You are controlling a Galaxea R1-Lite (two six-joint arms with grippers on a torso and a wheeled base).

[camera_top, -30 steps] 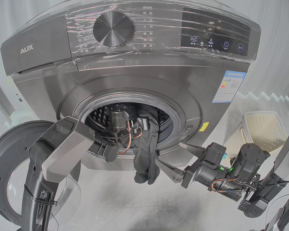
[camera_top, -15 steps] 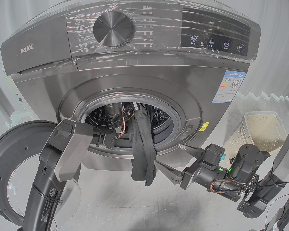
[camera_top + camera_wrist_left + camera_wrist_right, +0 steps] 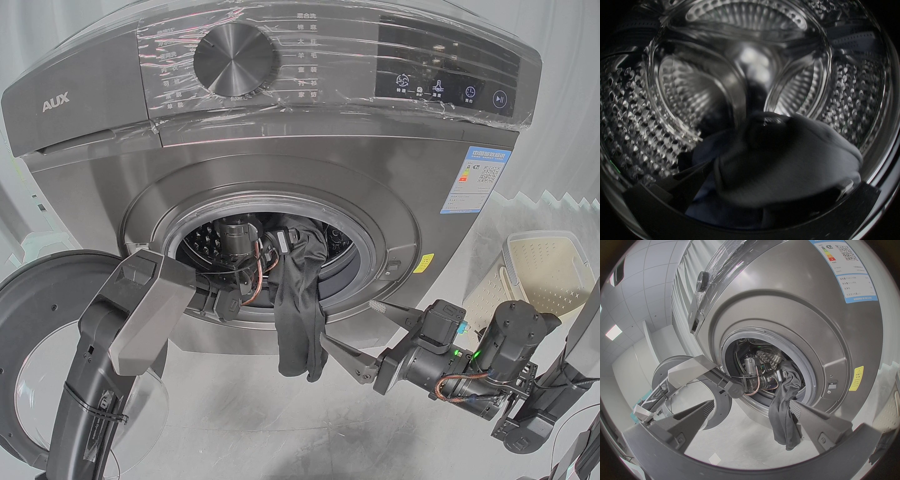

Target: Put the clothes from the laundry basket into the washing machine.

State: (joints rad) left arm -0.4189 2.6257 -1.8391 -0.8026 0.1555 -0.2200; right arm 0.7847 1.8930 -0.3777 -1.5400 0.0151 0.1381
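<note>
While the left arm (image 3: 137, 306) stands reached into the washing machine (image 3: 400, 206), the dark garment (image 3: 300, 312) is only partly loaded. Its upper end is bunched at the left gripper (image 3: 289, 239) inside the drum (image 3: 637, 109). The rest drapes over the door rim (image 3: 356, 294) and hangs outside toward the floor.

That gripper is open wide and does not clamp the cloth. The right gripper (image 3: 350, 322) sits below the opening, fingers (image 3: 340, 350) spread wide and holding nothing, one tip just beside the hanging end. The laundry basket (image 3: 550, 269) stands to the robot's right, with no clothes visible in it.

Judgement: the loading step is in hand, not complete. The next move calls for carrying the bunched end deeper, or for lifting the trailing end over the rim.
</note>
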